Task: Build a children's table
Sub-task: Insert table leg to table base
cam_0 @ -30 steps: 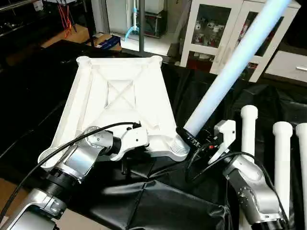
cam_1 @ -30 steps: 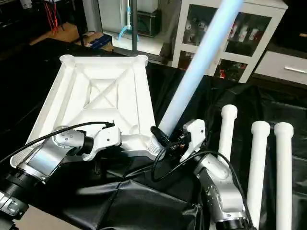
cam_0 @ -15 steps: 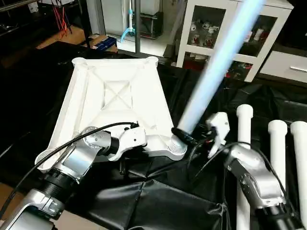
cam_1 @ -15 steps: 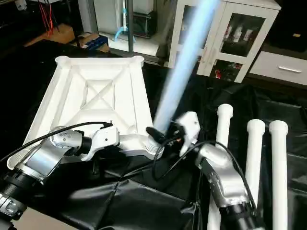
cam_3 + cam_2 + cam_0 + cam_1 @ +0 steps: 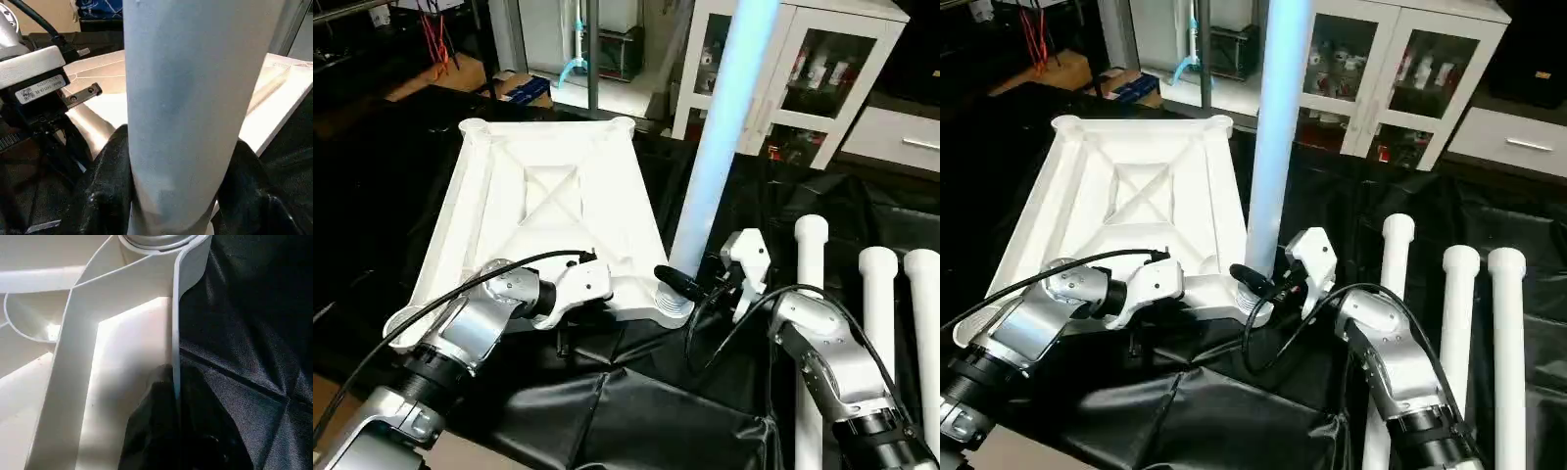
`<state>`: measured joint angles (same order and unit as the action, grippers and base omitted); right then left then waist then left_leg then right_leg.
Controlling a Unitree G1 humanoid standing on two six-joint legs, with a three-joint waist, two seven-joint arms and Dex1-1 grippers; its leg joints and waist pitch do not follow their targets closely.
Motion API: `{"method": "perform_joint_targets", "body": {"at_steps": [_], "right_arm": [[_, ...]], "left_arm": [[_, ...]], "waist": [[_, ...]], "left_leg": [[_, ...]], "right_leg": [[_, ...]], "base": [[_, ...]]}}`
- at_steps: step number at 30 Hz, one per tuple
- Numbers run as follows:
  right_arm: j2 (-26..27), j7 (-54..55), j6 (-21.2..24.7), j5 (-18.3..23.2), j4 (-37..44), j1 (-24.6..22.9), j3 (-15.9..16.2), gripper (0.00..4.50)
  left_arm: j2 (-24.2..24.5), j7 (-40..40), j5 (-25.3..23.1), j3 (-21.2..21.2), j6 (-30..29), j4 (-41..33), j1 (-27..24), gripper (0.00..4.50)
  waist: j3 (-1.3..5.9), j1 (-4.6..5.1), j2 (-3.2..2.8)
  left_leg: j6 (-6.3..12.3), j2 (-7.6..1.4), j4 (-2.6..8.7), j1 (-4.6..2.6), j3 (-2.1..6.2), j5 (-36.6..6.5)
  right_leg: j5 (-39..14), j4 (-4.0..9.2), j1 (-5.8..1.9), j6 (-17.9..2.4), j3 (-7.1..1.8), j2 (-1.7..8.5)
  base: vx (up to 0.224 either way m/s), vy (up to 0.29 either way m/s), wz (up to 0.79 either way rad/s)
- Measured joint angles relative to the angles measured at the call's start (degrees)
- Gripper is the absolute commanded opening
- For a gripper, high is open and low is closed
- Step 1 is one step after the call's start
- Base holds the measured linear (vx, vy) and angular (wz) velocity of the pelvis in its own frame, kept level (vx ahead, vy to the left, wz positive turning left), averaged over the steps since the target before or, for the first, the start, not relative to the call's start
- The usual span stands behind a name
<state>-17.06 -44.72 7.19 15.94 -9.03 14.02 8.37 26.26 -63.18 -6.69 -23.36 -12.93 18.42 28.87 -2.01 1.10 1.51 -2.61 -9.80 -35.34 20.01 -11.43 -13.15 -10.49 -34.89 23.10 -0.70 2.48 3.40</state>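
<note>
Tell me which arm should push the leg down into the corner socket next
The right. The right gripper is already clamped around the leg, standing nearly upright over the corner socket. The left gripper is shut on the tabletop rim, steadying it.

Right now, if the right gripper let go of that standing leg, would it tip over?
Probably yes: the leg is tall and slim, its foot apparently just seated in the tabletop corner socket. Its smooth tube may slip. The three spare legs would likely roll.
</note>
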Motion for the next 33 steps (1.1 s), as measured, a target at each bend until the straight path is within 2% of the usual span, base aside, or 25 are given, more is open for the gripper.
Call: {"method": "perform_joint_targets", "body": {"at_steps": [9, 13, 15, 22, 27, 33], "right_arm": [[1.32, 2.31, 2.60, 2.01, 0.80, 1.11, -2.11, 1.83], [2.58, 3.49, -0.02, 2.12, -2.85, 2.07, -3.13, 1.83], [2.92, 4.35, 0.05, 2.31, -2.38, 1.72, -3.64, 1.83], [3.22, 5.36, 0.14, 1.86, -1.17, 1.13, -3.49, 1.83], [3.86, 6.69, -3.79, -0.57, -3.26, 1.28, -2.60, 1.83], [6.17, 14.07, -8.21, -3.77, -7.62, 3.13, -2.25, 1.83]], "left_arm": [[-0.03, -0.10, 0.22, 0.31, -0.97, -0.03, 0.61, 0.00], [-1.78, 1.53, 0.17, 0.52, -0.48, 1.67, 1.30, 0.00], [-2.28, 1.97, 0.18, 0.66, -0.67, 1.60, 1.30, 0.00], [-2.19, 2.23, 0.23, 0.77, -0.76, 1.10, 0.96, 0.00], [-2.57, 3.42, -0.07, 0.80, -0.76, 1.17, 0.97, 0.00], [-5.31, 7.94, -1.19, 1.04, -2.33, 2.70, 2.07, 0.00]], "waist": [[-0.23, 0.09, -0.25], [-0.25, 0.01, -0.41], [-0.26, -0.22, -0.39], [-0.29, -0.15, -0.47], [-0.29, -0.04, -0.47], [-0.28, 0.12, -0.48]], "left_leg": [[0.00, 0.02, 0.00, 0.06, 0.00, 0.00], [0.00, 0.01, 0.06, 0.15, -0.01, 0.00], [0.00, 0.01, 0.15, 0.15, -0.01, 0.00], [0.00, 0.01, 0.20, 0.14, -0.02, 0.00], [0.00, 0.02, 0.20, 0.12, -0.02, 0.00], [0.00, 0.05, 0.22, 0.10, -0.02, 0.00]], "right_leg": [[0.05, 0.07, 0.23, -0.07, -0.02, 0.00], [0.21, 0.02, 0.22, -0.35, -0.01, -0.01], [0.10, 0.05, 0.19, -0.17, 0.01, -0.01], [0.04, 0.09, 0.20, -0.08, 0.00, -0.01], [0.03, 0.14, 0.20, -0.05, -0.01, -0.01], [0.02, 0.17, 0.20, -0.03, -0.04, -0.01]], "base": [[0.000, 0.000, 0.00], [0.000, 0.000, 0.00], [0.000, 0.000, 0.00], [0.000, 0.000, 0.00], [0.000, 0.000, 0.00], [0.000, 0.000, 0.00]]}}
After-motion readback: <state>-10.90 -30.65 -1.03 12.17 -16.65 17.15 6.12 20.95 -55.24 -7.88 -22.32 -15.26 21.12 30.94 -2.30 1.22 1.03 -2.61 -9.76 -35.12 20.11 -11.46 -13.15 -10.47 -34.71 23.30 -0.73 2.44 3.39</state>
